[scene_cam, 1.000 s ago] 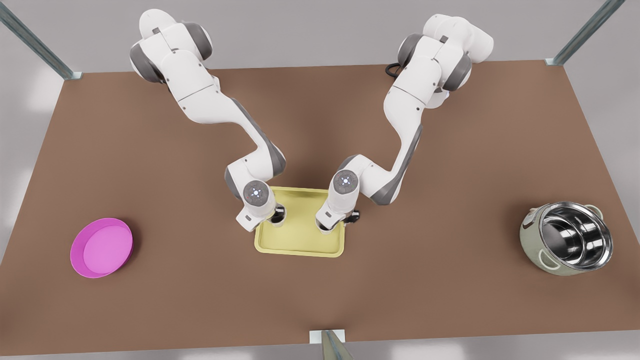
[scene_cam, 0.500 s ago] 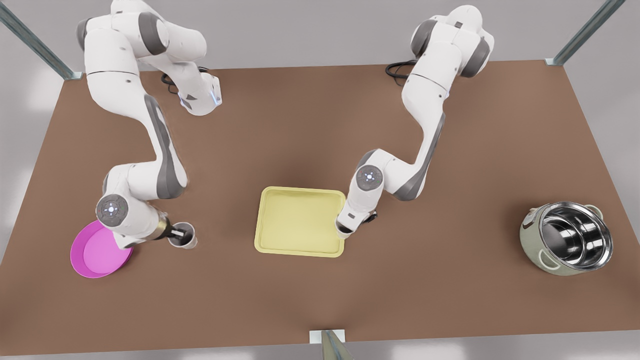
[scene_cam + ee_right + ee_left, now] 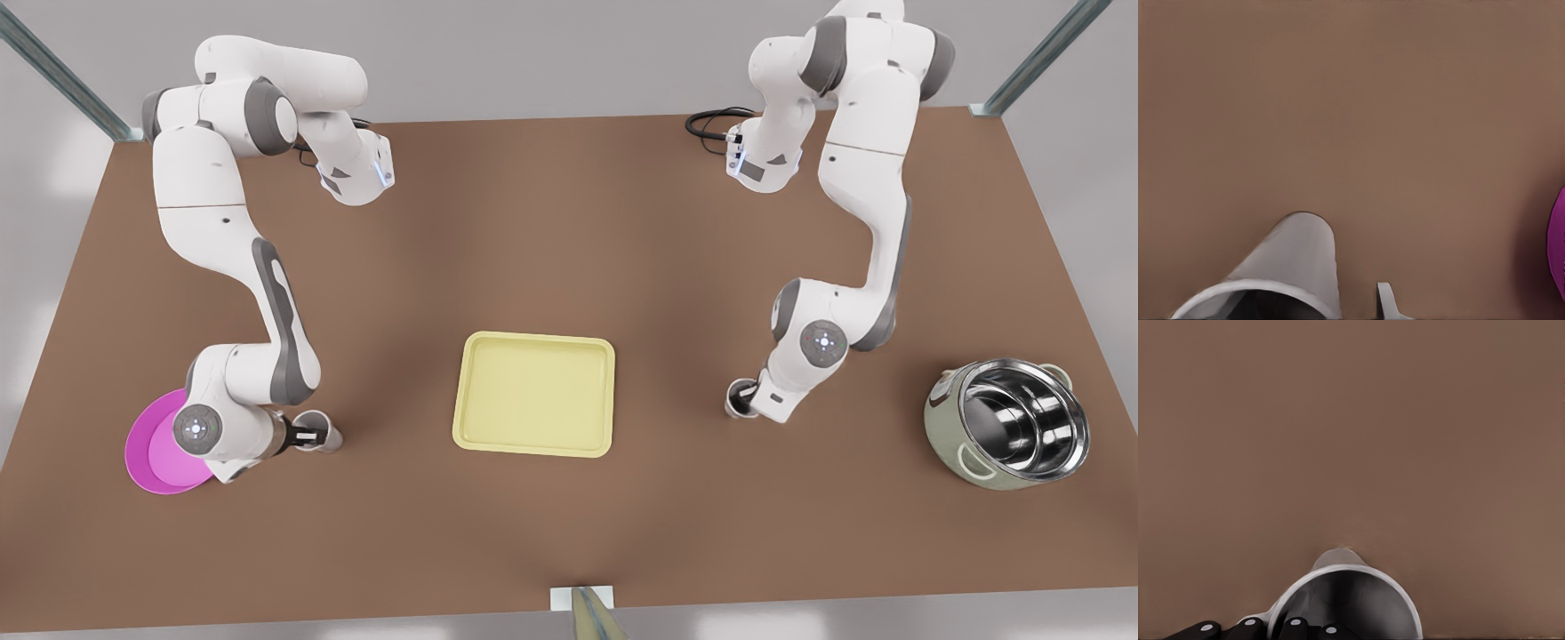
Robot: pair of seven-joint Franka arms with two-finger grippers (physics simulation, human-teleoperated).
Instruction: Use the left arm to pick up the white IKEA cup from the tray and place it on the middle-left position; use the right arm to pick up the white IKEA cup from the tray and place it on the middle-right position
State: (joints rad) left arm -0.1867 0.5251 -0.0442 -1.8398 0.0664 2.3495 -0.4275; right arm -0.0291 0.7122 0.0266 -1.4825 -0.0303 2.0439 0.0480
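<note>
Brown table (image 3: pixel 569 222): right end effector (image 3: pixel 313 437) grips cup (image 3: pixel 329 436) beside plate (image 3: pixel 145 455); left end effector (image 3: pixel 745 397) seemingly grips another cup (image 3: pixel 735 401).

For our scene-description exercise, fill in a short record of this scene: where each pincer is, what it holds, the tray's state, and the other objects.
right pincer: front view's left, over the pink plate's edge, shut on white cup
left pincer: front view's right, shut on second white cup
yellow tray: centre, no cups in it
metal-lined pot: front view's far right, upright
</note>
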